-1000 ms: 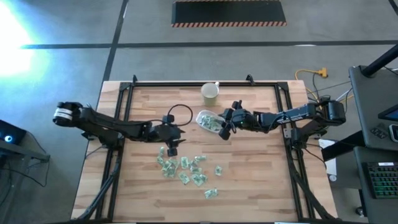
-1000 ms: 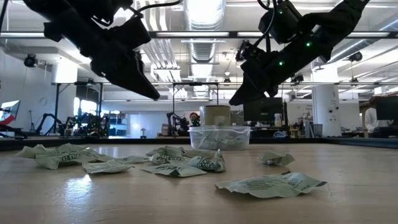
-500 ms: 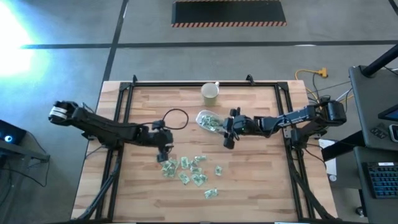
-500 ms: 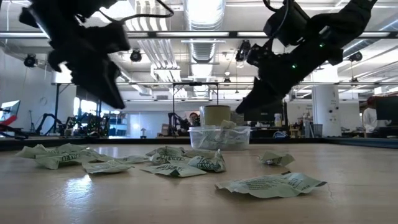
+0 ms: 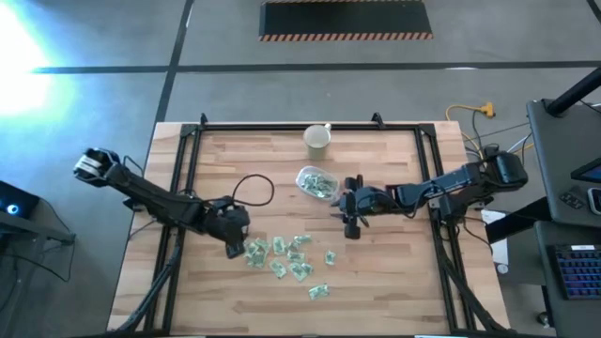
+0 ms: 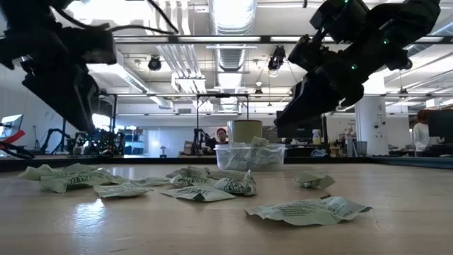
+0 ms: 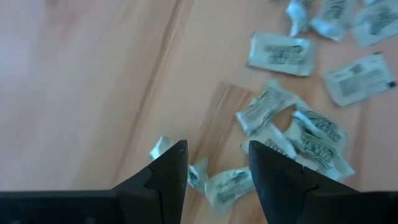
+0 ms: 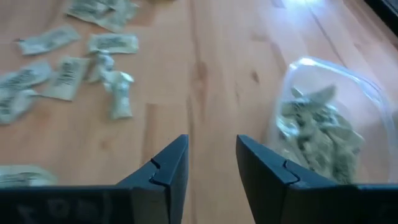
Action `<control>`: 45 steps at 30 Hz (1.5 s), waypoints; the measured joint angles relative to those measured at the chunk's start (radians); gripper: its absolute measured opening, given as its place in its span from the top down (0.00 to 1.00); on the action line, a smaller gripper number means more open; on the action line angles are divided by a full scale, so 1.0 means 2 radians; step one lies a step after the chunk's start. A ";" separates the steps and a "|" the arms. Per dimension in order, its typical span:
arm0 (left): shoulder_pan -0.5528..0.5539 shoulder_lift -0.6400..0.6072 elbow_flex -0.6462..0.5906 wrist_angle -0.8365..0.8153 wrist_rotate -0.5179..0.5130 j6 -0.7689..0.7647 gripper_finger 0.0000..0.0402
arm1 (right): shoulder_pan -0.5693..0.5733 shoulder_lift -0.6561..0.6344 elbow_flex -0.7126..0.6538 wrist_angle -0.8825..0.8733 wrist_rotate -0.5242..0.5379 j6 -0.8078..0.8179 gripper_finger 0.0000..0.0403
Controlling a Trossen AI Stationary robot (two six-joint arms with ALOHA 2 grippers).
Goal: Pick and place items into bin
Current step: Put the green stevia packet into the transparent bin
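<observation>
We see the right gripper (image 5: 351,228) has swung off the bin (image 5: 317,182), jaws empty and apart; the left gripper (image 5: 235,247) has dropped beside the packets (image 5: 286,258), jaws parted, empty. The bin sits just beside the cup (image 5: 318,140), long axis running diagonally away from it.

The left gripper (image 5: 235,246) has swung away from the middle of the table down to the near-left edge of the scattered packets (image 5: 286,258). The right gripper (image 5: 352,225) has drawn back from the bin (image 5: 316,182) toward the packets, jaws apart and empty.
</observation>
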 joint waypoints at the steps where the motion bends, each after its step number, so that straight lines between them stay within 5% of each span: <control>1: 0.000 0.004 0.000 -0.004 -0.002 -0.015 0.62 | 0.002 -0.003 0.000 -0.001 -0.007 -0.004 0.70; 12: 0.007 0.034 -0.001 -0.057 -0.005 -0.138 0.62 | 0.028 -0.064 -0.002 -0.019 -0.044 -0.003 0.69; 25: 0.033 0.072 -0.002 -0.041 -0.002 -0.131 0.62 | 0.064 -0.122 -0.006 -0.041 -0.044 -0.003 0.70; 45: 0.033 0.125 -0.002 0.003 0.027 -0.097 0.63 | 0.066 -0.122 -0.007 -0.046 -0.041 -0.003 0.72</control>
